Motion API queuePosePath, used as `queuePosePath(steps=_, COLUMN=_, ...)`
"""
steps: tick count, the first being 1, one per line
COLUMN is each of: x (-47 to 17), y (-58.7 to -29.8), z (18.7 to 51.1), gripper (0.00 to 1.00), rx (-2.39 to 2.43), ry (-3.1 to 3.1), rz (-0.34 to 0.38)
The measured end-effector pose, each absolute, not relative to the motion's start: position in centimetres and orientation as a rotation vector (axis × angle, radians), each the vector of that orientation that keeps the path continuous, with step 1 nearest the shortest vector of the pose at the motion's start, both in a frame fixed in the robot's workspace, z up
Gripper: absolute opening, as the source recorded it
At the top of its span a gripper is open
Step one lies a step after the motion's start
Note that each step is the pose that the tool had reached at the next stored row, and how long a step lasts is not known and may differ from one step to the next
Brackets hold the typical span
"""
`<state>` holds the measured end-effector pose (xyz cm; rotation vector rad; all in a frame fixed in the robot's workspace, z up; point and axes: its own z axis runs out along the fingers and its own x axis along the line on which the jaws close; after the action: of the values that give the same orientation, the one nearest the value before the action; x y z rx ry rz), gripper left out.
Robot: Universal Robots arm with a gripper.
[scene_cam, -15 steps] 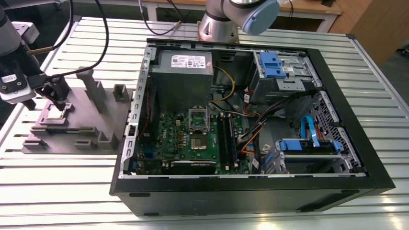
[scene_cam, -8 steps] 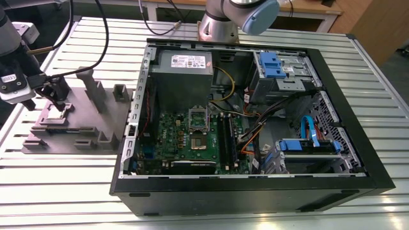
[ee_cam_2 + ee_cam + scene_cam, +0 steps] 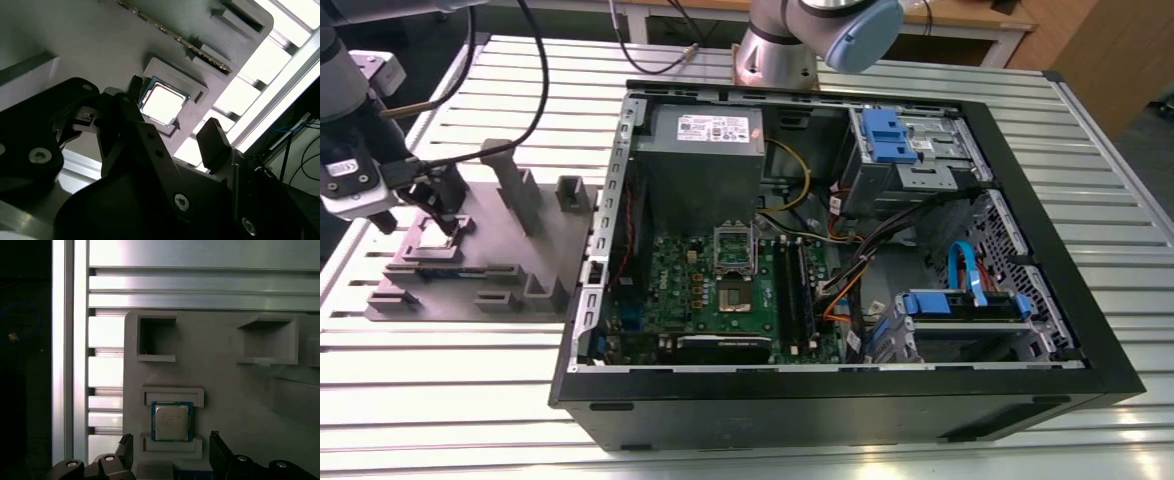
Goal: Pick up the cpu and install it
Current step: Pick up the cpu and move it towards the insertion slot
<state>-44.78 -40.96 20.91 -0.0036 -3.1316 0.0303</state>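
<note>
The cpu (image 3: 172, 422), square, silvery-topped, seated flat in a shallow pocket of the matte grey plastic fixture (image 3: 225, 385). Gripper (image 3: 171, 444) spread wide, black fingers either side, apparently not touching. Ribbed aluminium table (image 3: 854, 440) underneath.

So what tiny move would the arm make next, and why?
Probably a small shift sideways, to the right in the exterior view: the gripper is open, its fingers standing either side of the cpu, which lies flat in its pocket on the grey block, not yet gripped. Shifting would centre them on the cpu.
</note>
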Motion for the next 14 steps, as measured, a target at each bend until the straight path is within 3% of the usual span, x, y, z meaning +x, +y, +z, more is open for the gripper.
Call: queuePosePath(steps=14, x=-44.5, y=-40.2, z=19.2, gripper=0.71, rx=-0.046, ry=-3.131, rz=0.027)
